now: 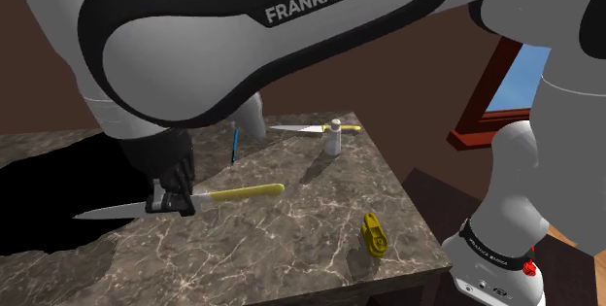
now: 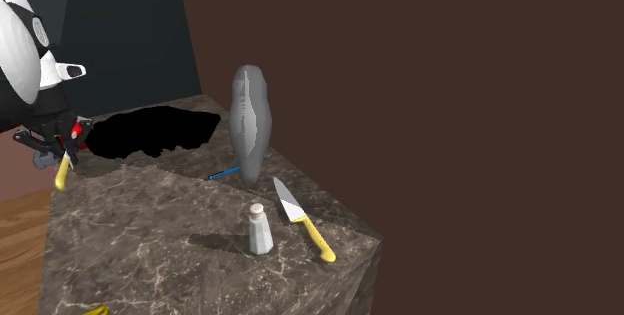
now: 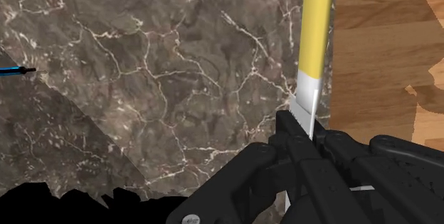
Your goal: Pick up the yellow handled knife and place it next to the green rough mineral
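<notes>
My gripper (image 1: 171, 201) is shut on a knife, clasping the blade just below its yellow handle (image 1: 245, 192); the grey blade (image 1: 107, 212) sticks out the other side. In the wrist view the fingers (image 3: 295, 148) pinch the blade and the yellow handle (image 3: 315, 23) reaches past the table's edge over the floor. In the second exterior view the gripper (image 2: 57, 147) hangs at the table's left edge with the handle (image 2: 62, 171) below it. The tall rough mineral (image 2: 250, 121), drawn grey, stands upright at the table's back, well away from the gripper.
A second yellow-handled knife (image 2: 304, 220) lies beside a small white shaker (image 2: 259, 229). A blue pen (image 2: 224, 173) lies by the mineral's foot. A yellow object (image 1: 374, 234) sits near the marble table's (image 1: 291, 226) front edge. A black area (image 2: 150, 133) cuts into the tabletop. Wood floor (image 3: 377, 45) lies beyond.
</notes>
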`<state>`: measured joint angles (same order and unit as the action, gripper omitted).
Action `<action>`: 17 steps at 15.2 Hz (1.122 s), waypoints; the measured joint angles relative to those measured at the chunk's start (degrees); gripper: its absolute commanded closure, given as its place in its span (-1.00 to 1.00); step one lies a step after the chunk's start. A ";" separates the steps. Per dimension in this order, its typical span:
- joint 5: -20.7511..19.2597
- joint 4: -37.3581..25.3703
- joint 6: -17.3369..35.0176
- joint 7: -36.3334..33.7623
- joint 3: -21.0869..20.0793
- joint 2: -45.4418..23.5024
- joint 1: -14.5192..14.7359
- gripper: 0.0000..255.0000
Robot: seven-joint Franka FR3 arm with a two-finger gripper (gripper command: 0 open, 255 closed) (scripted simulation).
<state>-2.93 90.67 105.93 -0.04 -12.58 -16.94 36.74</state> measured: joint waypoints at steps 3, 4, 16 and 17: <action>-0.12 1.81 2.20 -0.14 0.02 -0.40 0.04 1.00; -0.14 2.35 2.84 -0.15 0.04 -0.51 0.03 1.00; -0.80 8.43 11.20 -0.52 0.30 -2.84 0.08 1.00; -0.90 8.62 11.80 -0.58 0.34 -3.26 0.12 1.00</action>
<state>-3.82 99.29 117.73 -0.61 -12.24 -20.21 36.85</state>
